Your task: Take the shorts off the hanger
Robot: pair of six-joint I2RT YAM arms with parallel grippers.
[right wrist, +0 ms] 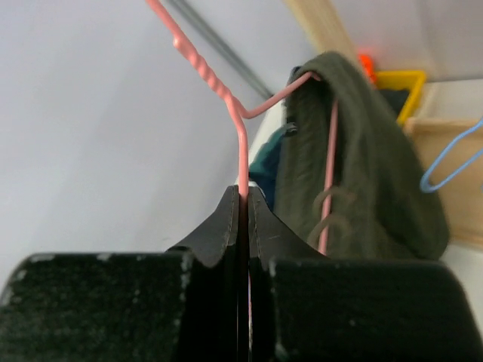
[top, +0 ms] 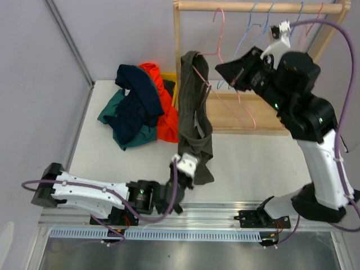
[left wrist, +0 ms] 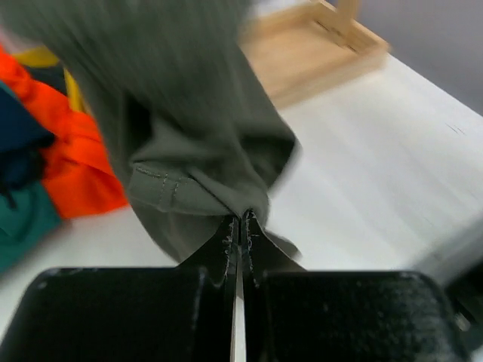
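Observation:
Olive-grey shorts (top: 196, 107) drape over a pink wire hanger (top: 219, 39) that is clear of the wooden rail. My left gripper (top: 183, 163) is low at the shorts' bottom edge. In the left wrist view that gripper (left wrist: 241, 220) is shut on a fold of the shorts (left wrist: 189, 128) near the hem. My right gripper (top: 225, 70) is up beside the rail. In the right wrist view it (right wrist: 243, 192) is shut on the hanger (right wrist: 204, 75) wire just below the twisted neck, with the shorts (right wrist: 355, 173) hanging to the right of it.
A pile of shorts lies at the back left: navy (top: 138, 93), teal (top: 121, 121) and orange (top: 164, 112), with a yellow object (top: 169, 77) behind. The wooden rack (top: 259, 7) holds bare blue hangers (top: 247, 28); its base (top: 247, 112) sits on the table.

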